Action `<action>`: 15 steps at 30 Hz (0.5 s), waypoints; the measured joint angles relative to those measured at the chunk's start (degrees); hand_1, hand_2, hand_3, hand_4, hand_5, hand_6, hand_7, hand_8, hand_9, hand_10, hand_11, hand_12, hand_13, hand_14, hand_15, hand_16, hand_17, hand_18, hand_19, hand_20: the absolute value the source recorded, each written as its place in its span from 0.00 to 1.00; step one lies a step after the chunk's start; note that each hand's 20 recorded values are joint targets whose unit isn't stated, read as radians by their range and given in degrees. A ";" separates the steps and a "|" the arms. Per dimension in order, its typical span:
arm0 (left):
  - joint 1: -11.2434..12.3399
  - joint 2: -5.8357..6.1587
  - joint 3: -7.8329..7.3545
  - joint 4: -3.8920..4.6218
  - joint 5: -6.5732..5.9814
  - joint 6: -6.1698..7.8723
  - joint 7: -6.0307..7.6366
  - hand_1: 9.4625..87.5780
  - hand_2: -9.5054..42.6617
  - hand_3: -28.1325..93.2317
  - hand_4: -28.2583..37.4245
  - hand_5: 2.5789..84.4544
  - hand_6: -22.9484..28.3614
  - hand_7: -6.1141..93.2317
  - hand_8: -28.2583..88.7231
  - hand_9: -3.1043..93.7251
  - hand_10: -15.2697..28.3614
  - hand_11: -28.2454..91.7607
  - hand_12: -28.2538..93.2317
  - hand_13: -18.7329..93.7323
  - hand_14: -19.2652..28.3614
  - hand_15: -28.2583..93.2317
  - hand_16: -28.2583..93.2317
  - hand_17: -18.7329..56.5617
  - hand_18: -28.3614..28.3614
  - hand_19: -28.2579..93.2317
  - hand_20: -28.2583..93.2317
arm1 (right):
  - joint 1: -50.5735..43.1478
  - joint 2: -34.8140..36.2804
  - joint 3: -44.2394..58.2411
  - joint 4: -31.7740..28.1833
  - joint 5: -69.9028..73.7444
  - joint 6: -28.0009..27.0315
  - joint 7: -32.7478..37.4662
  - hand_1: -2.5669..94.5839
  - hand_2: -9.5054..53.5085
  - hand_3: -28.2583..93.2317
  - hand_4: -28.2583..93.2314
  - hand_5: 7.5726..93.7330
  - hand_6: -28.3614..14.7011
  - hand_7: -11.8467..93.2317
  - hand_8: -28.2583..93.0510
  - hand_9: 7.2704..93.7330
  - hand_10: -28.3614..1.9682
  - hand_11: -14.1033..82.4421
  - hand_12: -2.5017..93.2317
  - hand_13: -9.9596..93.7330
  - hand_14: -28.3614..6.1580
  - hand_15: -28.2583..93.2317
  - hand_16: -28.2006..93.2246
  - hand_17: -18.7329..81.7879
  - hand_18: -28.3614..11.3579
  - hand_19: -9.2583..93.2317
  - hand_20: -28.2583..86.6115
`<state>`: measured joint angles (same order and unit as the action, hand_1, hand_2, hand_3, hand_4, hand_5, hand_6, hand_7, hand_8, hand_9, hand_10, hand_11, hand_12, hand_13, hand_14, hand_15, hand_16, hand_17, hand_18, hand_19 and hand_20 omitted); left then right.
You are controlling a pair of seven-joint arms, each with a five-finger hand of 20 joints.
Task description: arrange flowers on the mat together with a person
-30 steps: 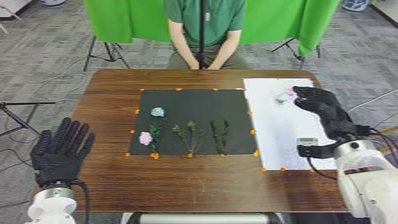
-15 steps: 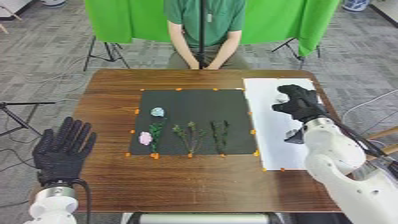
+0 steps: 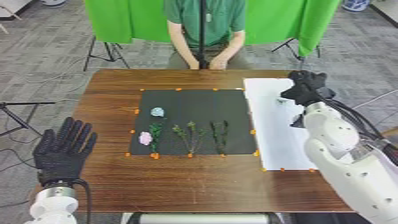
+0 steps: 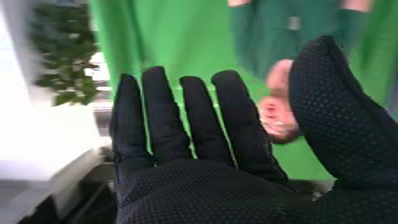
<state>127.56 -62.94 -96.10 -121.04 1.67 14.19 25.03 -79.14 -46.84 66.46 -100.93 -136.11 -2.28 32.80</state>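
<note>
Can see the right robot hand [image 3: 308, 87] over the far part of the white sheet [image 3: 286, 152], with straight, slightly parted fingers, near a bit of greenery [image 3: 282, 100]. See the left robot hand [image 3: 60, 160] with fingers spread at the left edge of the bench [image 3: 178, 185]. On the dark mat [image 3: 187, 102], find a pale blue flower [image 3: 157, 112], a pink flower [image 3: 146, 138] nearer, and green sprigs [image 3: 190, 138] to their right.

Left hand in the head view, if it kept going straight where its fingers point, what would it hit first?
Probably nothing soon: the left hand points forward along the left edge of the table, and that way looks free. Its height is unclear, so it might brush the edge.
</note>
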 measured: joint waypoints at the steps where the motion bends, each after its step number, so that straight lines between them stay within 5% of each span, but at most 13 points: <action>1: 0.01 -0.01 -0.02 0.00 0.00 0.01 0.00 0.24 0.42 0.86 0.00 0.59 0.62 0.22 0.15 0.49 0.66 0.42 0.30 0.46 0.73 0.49 0.17 0.16 0.78 0.56 0.32 | -0.74 0.07 1.22 -0.29 0.25 -0.96 0.40 0.37 0.03 0.90 0.01 0.37 0.50 0.25 0.13 0.33 0.42 0.25 0.15 0.42 0.33 0.38 0.38 0.27 0.21 0.57 0.34; 7: 0.21 -0.01 -0.15 -0.01 0.00 0.06 0.03 0.24 0.42 0.86 0.00 0.59 0.62 0.22 0.15 0.49 0.66 0.42 0.30 0.46 0.73 0.49 0.17 0.16 0.78 0.56 0.32 | -5.77 2.04 6.84 -1.12 2.39 -3.45 0.84 0.38 0.00 0.90 0.00 0.39 0.40 0.20 0.15 0.35 0.39 0.24 0.15 0.42 0.33 0.37 0.39 0.27 0.21 0.57 0.33; 15: 0.22 -0.02 -0.12 -0.01 -0.02 0.07 0.03 0.24 0.42 0.86 0.00 0.59 0.62 0.22 0.15 0.49 0.66 0.42 0.30 0.46 0.73 0.49 0.17 0.16 0.78 0.56 0.32 | -7.89 3.21 8.37 -0.65 3.97 -8.71 2.20 0.39 0.00 0.89 0.00 0.43 0.40 0.20 0.15 0.38 0.36 0.24 0.15 0.43 0.34 0.38 0.39 0.27 0.20 0.57 0.34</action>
<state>127.78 -62.96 -96.22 -121.05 1.66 14.25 25.07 -87.03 -43.63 74.83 -101.58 -132.14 -10.99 35.00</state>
